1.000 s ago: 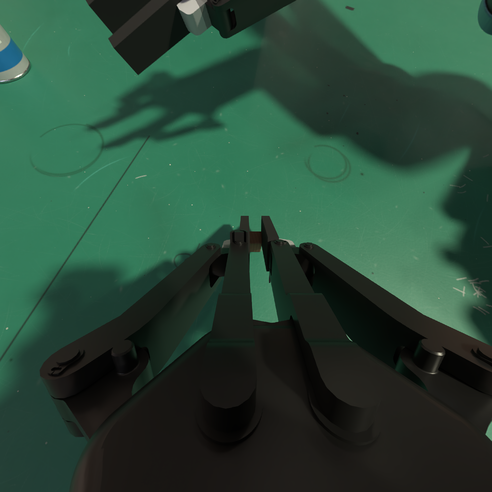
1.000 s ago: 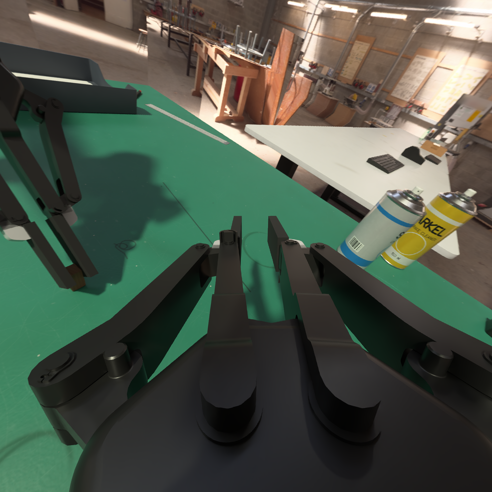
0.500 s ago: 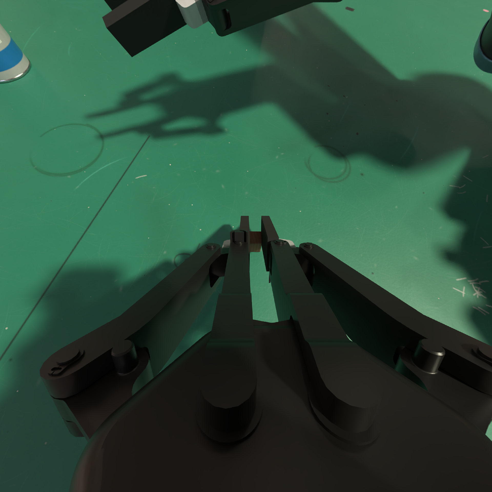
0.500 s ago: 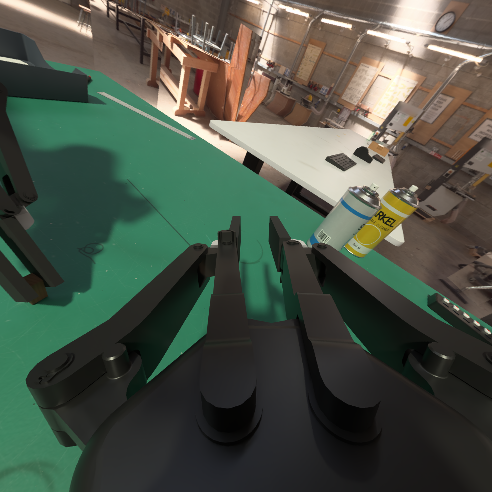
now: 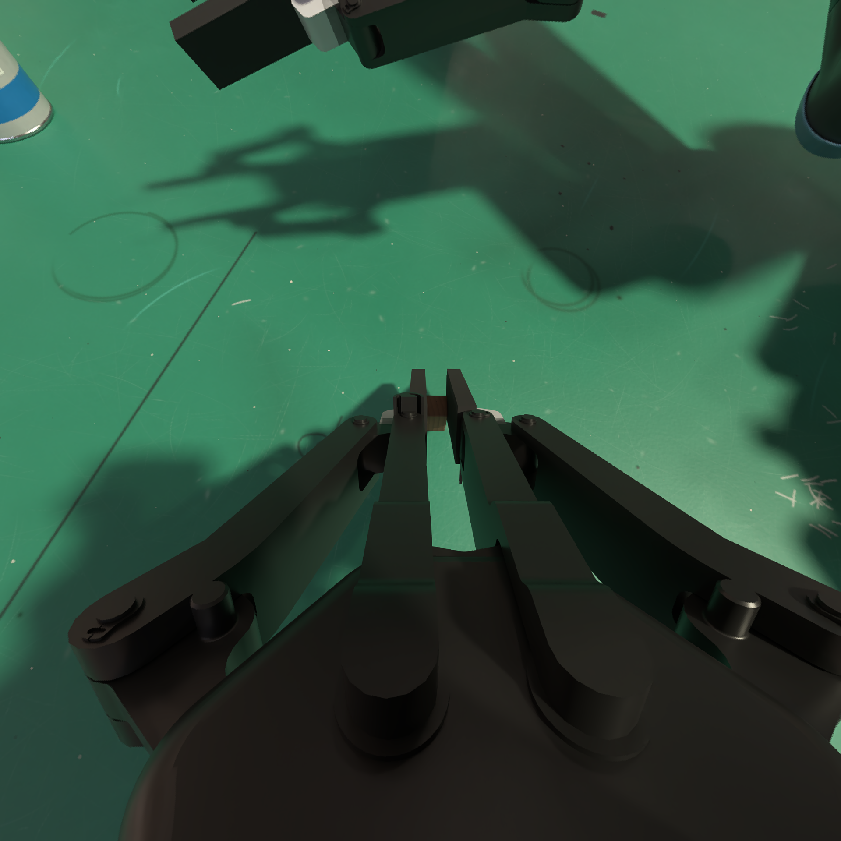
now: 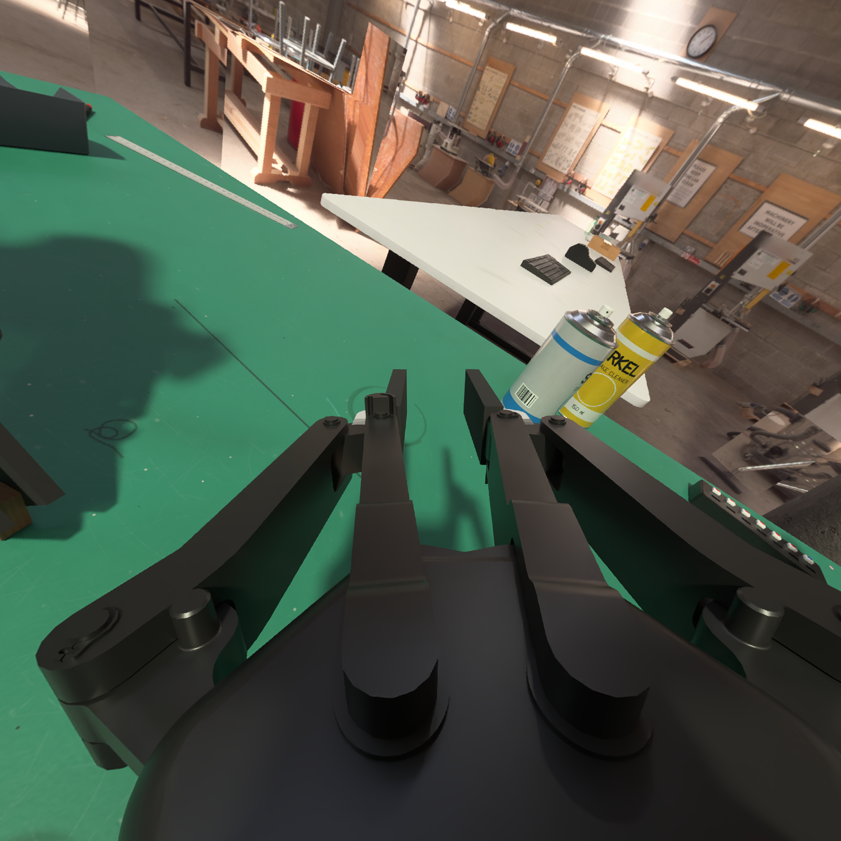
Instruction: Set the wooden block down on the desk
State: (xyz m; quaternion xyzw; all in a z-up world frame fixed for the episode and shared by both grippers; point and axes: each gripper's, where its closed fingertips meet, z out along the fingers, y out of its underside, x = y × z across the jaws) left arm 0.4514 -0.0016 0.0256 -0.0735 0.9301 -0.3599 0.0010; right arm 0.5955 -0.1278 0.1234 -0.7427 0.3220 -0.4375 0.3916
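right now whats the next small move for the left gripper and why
Probably open the left gripper a little. Its fingers pinch the wooden block right at the green desk, and in the right wrist view the block's bottom looks level with the surface, though contact isn't certain.

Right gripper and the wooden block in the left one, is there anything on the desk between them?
No. In the right wrist view, only bare green desk in shadow separates the right gripper from the wooden block.
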